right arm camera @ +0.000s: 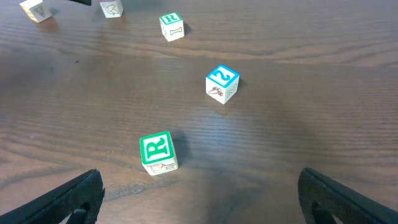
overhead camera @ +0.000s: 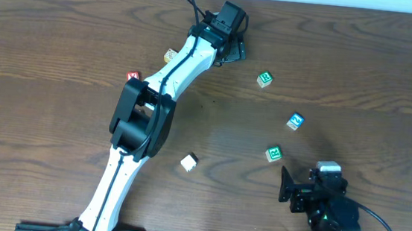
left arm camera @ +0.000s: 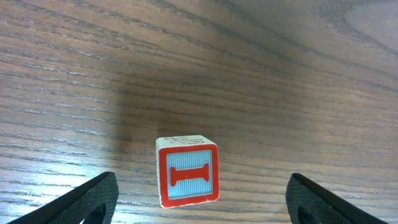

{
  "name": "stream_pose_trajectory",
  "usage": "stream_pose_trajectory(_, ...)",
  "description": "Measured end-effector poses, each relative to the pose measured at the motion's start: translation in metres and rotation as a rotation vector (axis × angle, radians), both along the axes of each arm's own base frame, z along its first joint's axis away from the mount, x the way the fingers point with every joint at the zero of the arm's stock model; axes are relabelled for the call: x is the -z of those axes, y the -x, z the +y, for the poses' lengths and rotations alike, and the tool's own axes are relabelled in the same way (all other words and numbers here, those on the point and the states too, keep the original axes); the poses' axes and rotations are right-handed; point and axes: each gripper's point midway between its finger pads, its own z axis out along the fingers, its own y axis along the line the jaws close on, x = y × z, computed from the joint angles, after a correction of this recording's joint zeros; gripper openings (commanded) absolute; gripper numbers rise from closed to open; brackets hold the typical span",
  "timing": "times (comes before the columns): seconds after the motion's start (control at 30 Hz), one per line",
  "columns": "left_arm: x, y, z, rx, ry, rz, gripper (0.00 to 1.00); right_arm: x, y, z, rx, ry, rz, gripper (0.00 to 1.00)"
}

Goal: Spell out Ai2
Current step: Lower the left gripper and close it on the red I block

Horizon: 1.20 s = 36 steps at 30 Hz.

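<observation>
Closing squarely on the I block

Left hand [left arm camera: 201,190] stands open, a finger on either side of the red I block [left arm camera: 188,177] and clear of it, at the far side of the tabletop [left arm camera: 280,74]. Best to centre the block between the fingers, then squeeze its flat side faces so it cannot twist. Right hand [right arm camera: 202,193] sits open near the blue 2 block [right arm camera: 222,83]. The red-marked block [overhead camera: 132,76], probably the A, lies well apart.

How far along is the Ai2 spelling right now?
Done: nothing lined up yet. In hand: the open left gripper straddles the red I block without touching it. Left: grip and place it, fetch the blue 2 block ahead of the open right gripper, and find the A, maybe the red-marked block.
</observation>
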Motion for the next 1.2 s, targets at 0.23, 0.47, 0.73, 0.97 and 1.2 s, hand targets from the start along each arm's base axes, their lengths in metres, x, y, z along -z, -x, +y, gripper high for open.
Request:
stream_pose_trajectory(0.23, 0.016, 0.001, 0.002, -0.007, -0.006, 0.026, 0.87, 0.000, 0.000, 0.000, 0.000, 0.000, 0.000, 0.99)
stream_pose_trajectory(0.47, 0.022, 0.001, 0.001, -0.014, -0.001, 0.033, 0.82, 0.000, 0.000, 0.000, 0.000, 0.000, 0.000, 0.99)
stream_pose_trajectory(0.73, 0.021, 0.001, 0.001, -0.016, 0.001, 0.032, 0.61, 0.000, 0.000, 0.000, 0.000, -0.001, 0.000, 0.99)
stream_pose_trajectory(0.97, 0.020, -0.002, 0.000, -0.007, -0.001, 0.018, 0.58, 0.000, 0.000, 0.000, 0.000, 0.000, 0.000, 0.99)
stream_pose_trajectory(1.2, 0.019, -0.004, 0.001, 0.017, -0.020, 0.003, 0.52, 0.000, 0.000, 0.000, 0.000, 0.000, 0.000, 0.99)
